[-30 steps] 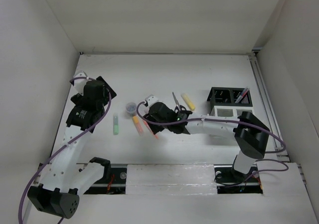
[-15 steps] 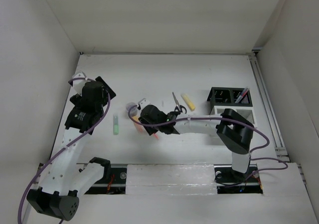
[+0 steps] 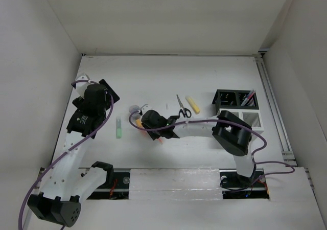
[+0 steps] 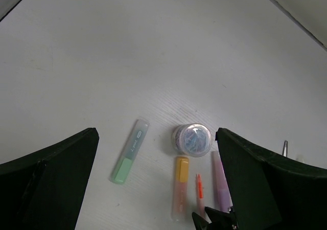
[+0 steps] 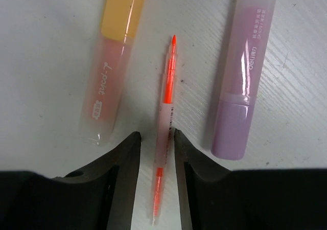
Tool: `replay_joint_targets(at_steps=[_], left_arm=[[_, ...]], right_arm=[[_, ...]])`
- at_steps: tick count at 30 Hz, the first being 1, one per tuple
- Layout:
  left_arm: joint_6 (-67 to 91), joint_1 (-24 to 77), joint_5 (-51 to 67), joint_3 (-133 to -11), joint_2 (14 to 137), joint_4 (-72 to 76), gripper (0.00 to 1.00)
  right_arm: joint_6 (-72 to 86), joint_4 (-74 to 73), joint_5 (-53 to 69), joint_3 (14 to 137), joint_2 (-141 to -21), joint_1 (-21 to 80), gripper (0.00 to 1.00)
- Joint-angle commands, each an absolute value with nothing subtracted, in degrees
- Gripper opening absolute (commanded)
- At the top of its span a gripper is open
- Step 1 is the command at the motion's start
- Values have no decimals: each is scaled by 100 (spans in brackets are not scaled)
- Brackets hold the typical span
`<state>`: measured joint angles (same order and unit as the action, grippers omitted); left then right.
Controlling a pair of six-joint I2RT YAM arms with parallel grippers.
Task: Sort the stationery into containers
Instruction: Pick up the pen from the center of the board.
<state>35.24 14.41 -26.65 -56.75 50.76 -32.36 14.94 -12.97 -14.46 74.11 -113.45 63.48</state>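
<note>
My right gripper is down at the table, open, with its fingers either side of the thin red pen; a narrow gap shows on the left of the pen. An orange marker lies left of the pen and a purple marker right of it. My left gripper hangs wide open and holds nothing, above a green marker and the round clear tub. Scissors and a yellow marker lie further right. The containers stand at the right, with pens in a black compartment.
The right arm's white forearm stretches low across the table from the right. Tall white walls close in the table on the left, back and right. A metal rail runs along the right edge beside the containers.
The right gripper has slid left over the markers, and its jaws have narrowed around the red pen. The left arm has stayed still.
</note>
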Motion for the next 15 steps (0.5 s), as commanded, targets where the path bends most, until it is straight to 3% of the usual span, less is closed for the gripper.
replay_joint_targets(at_steps=[1, 8, 15], left_arm=[[3437, 1433, -2628, -5660, 4966, -3067, 99], [3437, 1433, -2628, -5660, 4913, -3067, 99], [3437, 1433, -2681, -5660, 4913, -3067, 99]], right_arm=[[1546, -1160, -1538, 7620, -11452, 6398, 37], [1608, -1213, -1538, 7620, -11566, 6398, 16], [1723, -1266, -1600, 7453, -11505, 6398, 2]])
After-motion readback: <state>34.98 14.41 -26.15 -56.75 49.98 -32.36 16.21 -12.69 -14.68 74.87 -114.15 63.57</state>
